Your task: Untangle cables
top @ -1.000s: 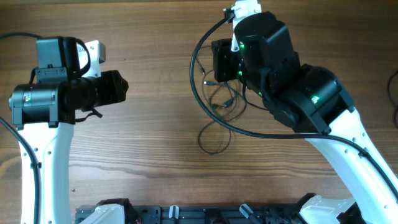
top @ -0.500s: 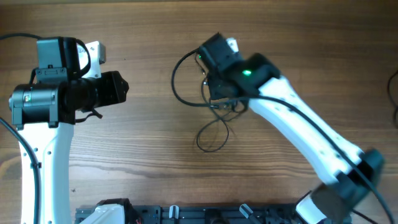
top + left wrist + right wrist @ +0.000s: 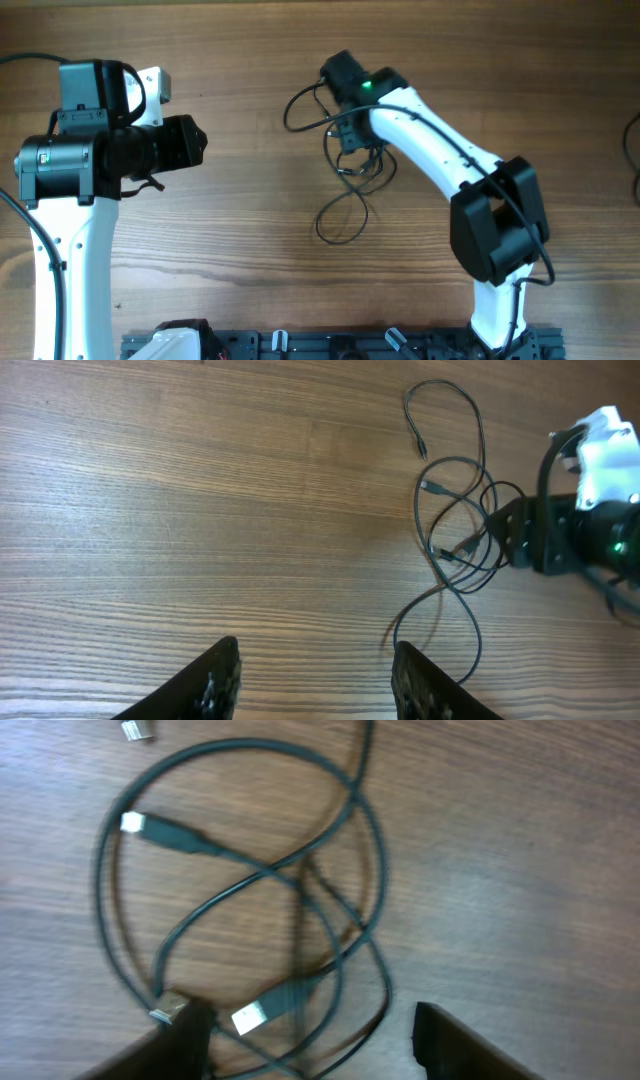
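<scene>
Thin dark cables lie tangled on the wooden table, with a loose loop toward the front. My right gripper is low over the tangle's far part. In the right wrist view its fingers are open with cable strands and a silver USB plug lying between them. My left gripper hangs well to the left, open and empty. The left wrist view shows the tangle ahead, with the right gripper at its right side.
More plug ends show in the right wrist view and beside the left finger. A black rail runs along the table's front edge. Another dark cable hangs at the far right edge.
My right arm has dropped from high above the table down onto the tangle and stretched out. The tangle has kept nearly the same shape. The left arm has not moved.
</scene>
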